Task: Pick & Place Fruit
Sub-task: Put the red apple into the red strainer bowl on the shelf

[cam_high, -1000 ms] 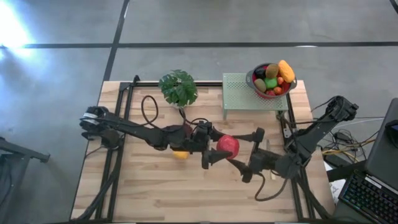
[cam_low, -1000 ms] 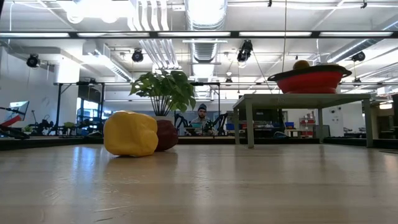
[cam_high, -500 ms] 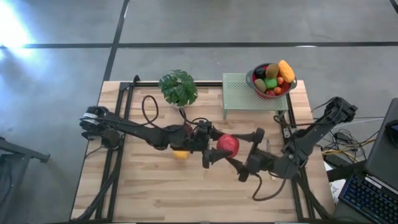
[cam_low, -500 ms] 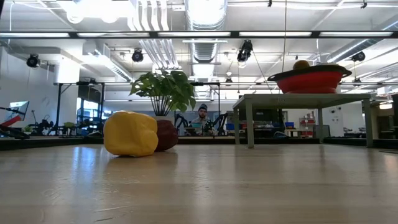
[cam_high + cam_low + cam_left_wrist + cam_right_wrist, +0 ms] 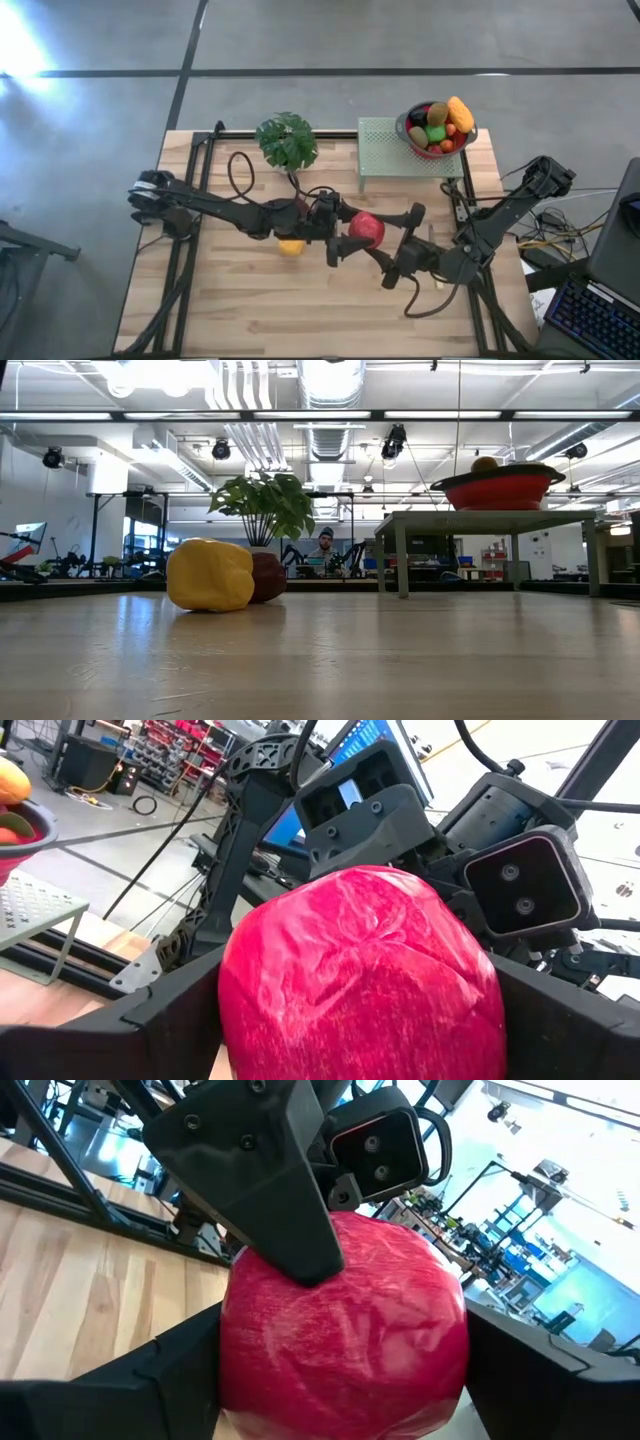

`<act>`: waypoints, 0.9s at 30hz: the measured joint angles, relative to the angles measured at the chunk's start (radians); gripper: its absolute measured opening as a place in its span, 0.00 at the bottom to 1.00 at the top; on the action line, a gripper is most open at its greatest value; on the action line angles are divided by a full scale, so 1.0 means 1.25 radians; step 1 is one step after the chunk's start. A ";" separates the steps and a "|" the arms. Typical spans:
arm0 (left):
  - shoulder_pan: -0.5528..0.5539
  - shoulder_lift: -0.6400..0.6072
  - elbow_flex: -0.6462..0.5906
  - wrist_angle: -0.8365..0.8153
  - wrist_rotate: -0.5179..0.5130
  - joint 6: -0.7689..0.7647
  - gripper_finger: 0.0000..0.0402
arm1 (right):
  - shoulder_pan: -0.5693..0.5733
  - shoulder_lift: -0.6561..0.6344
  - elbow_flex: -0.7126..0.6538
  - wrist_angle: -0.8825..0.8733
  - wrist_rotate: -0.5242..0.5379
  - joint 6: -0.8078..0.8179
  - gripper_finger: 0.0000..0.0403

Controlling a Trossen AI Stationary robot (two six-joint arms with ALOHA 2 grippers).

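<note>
The table (image 5: 250, 300) is a pale wooden-plank top on a dark frame, standing on a grey concrete floor (image 5: 300, 40). At mid-table the left gripper (image 5: 345, 232) grasps a red fruit (image 5: 366, 231), its fingers (image 5: 150, 1020) pressed to both sides. The right gripper (image 5: 398, 245) also brackets the red fruit; its fingers (image 5: 130, 1380) stand at the fruit's sides, but contact cannot be confirmed. A yellow fruit (image 5: 290, 247) lies on the table under the left arm, with a maroon fruit (image 5: 270, 577) just behind it. A green rack (image 5: 400, 148) at the far edge carries a red bowl (image 5: 437, 150) filled with fruit. A plant (image 5: 286, 141) stands beside the rack. The low view shows ceiling ducts, strip lights and a seated person (image 5: 322, 548) behind the table.
</note>
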 joint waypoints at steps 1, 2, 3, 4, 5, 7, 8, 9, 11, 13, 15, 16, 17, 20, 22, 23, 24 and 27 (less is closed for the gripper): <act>0.000 0.000 0.000 0.000 0.000 0.000 0.94 | 0.000 0.000 0.000 0.000 0.000 0.000 0.79; 0.000 0.000 0.000 0.000 0.000 0.001 0.94 | 0.000 0.000 0.000 0.000 0.000 0.002 0.79; 0.001 0.000 0.000 0.000 0.001 0.000 0.94 | 0.000 0.000 0.000 -0.001 0.000 0.007 0.79; 0.001 0.000 0.000 0.000 0.003 -0.001 0.94 | 0.000 0.000 0.000 -0.001 0.001 0.010 0.80; 0.001 0.000 0.000 0.000 0.004 -0.001 0.94 | 0.000 0.000 0.000 -0.001 0.001 0.012 0.81; 0.001 0.000 0.000 0.000 0.005 -0.001 0.94 | 0.000 0.000 0.000 -0.001 0.001 0.013 0.84; 0.001 0.000 0.000 0.000 0.005 -0.001 0.94 | 0.000 0.000 0.000 -0.001 0.001 0.013 0.85; 0.001 0.000 0.000 0.000 0.006 -0.001 0.94 | 0.000 0.000 0.000 -0.001 0.001 0.013 0.85; 0.002 0.000 0.000 0.000 0.007 0.002 0.94 | 0.000 0.000 0.000 -0.001 0.001 0.013 0.85; 0.002 0.000 0.000 0.000 0.008 0.018 0.94 | 0.000 0.000 0.000 -0.002 0.002 0.011 0.84; 0.002 0.000 0.000 0.000 0.017 0.028 0.94 | 0.000 0.000 0.000 -0.003 0.003 0.008 0.83; 0.003 0.000 0.000 0.000 0.032 0.042 0.94 | 0.000 0.000 -0.001 -0.004 0.003 0.004 0.82; 0.004 0.000 0.000 0.000 0.050 0.071 0.94 | 0.000 0.000 -0.001 -0.007 0.004 -0.005 0.81; -0.001 0.000 0.000 -0.002 0.041 0.097 0.94 | 0.000 0.000 -0.001 -0.008 0.001 -0.014 0.80; -0.002 -0.001 0.000 -0.002 0.014 0.084 0.94 | 0.000 0.000 -0.001 -0.006 -0.001 -0.008 0.81; -0.002 -0.002 0.000 -0.003 -0.002 0.062 0.94 | -0.001 0.000 -0.001 -0.002 0.000 0.000 0.82; 0.001 -0.003 0.000 -0.005 -0.018 0.025 0.94 | -0.001 0.000 -0.001 0.004 0.000 0.012 0.83; 0.007 -0.004 0.000 -0.005 -0.052 -0.083 0.94 | -0.002 -0.002 0.002 0.007 0.004 0.044 0.84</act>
